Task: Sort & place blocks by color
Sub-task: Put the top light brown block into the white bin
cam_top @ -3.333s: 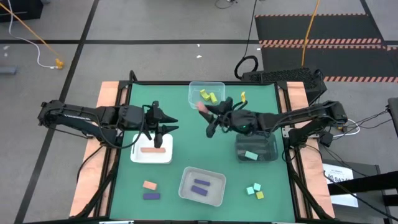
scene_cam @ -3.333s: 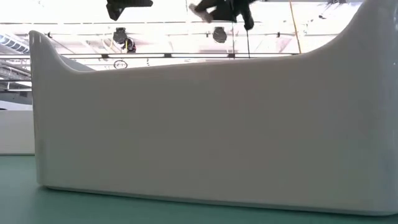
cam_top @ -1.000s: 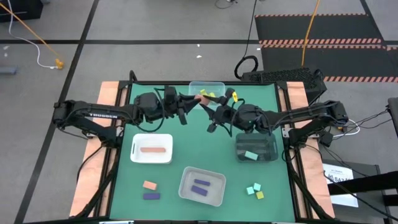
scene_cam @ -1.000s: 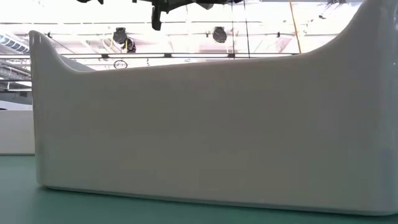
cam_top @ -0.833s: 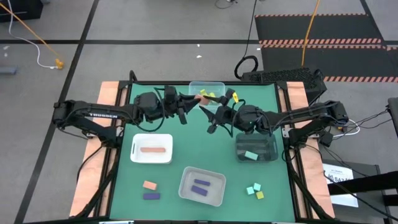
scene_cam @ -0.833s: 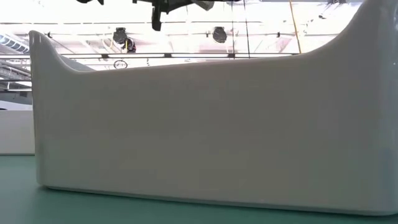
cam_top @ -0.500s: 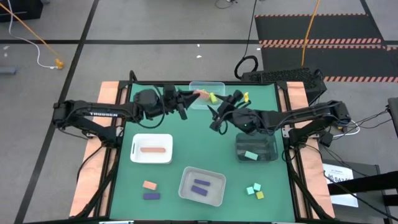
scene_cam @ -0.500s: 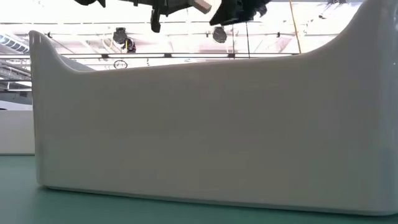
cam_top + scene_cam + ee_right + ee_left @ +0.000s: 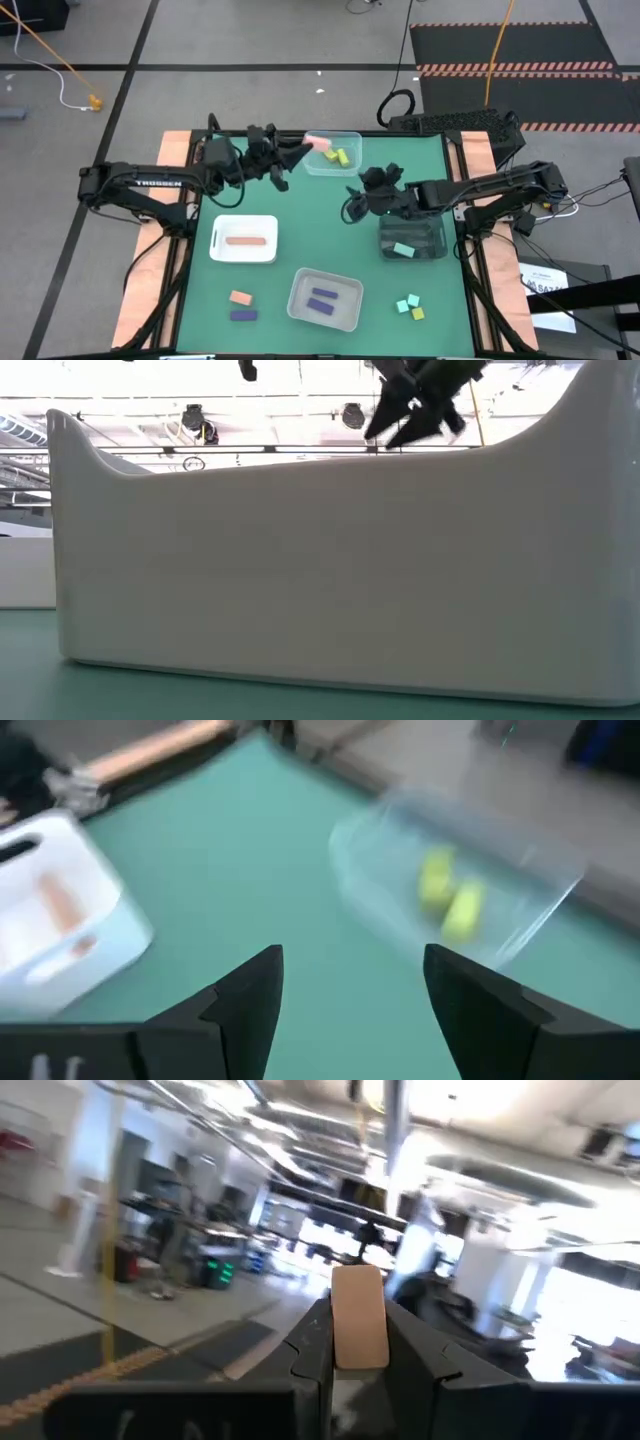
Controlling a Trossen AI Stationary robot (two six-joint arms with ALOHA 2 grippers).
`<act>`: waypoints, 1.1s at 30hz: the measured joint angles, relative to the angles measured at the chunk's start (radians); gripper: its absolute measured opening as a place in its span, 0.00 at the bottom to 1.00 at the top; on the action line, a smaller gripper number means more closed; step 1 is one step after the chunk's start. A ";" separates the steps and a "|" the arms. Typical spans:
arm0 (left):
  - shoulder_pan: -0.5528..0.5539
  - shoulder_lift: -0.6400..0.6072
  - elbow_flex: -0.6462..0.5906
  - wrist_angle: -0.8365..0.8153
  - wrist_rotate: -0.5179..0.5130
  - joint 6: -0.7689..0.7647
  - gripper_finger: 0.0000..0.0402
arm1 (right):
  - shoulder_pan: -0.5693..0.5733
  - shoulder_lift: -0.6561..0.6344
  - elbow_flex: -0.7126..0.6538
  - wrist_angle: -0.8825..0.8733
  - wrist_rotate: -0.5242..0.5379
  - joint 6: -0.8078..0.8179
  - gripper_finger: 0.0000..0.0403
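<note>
A green desk [image 9: 300, 210] stands on a grey floor [image 9: 250, 40] crossed by dark lines. Beyond the desk's far right corner lie black mats [image 9: 510, 45] edged with red-and-white stripes. A yellow cable [image 9: 50, 50] runs past its far left. Ceiling lights [image 9: 195, 425] hang behind.

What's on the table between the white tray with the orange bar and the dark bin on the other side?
In the high view, only bare green mat separates the white tray from the dark bin.

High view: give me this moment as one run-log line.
left gripper: shut on salmon block, over clear tray edge | right gripper: open, empty, mid-table | white tray: one salmon block
</note>
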 joint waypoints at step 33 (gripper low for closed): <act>-0.391 -0.077 0.000 -1.632 -0.027 -0.705 0.20 | 0.151 0.001 -0.224 0.447 -0.394 0.143 0.57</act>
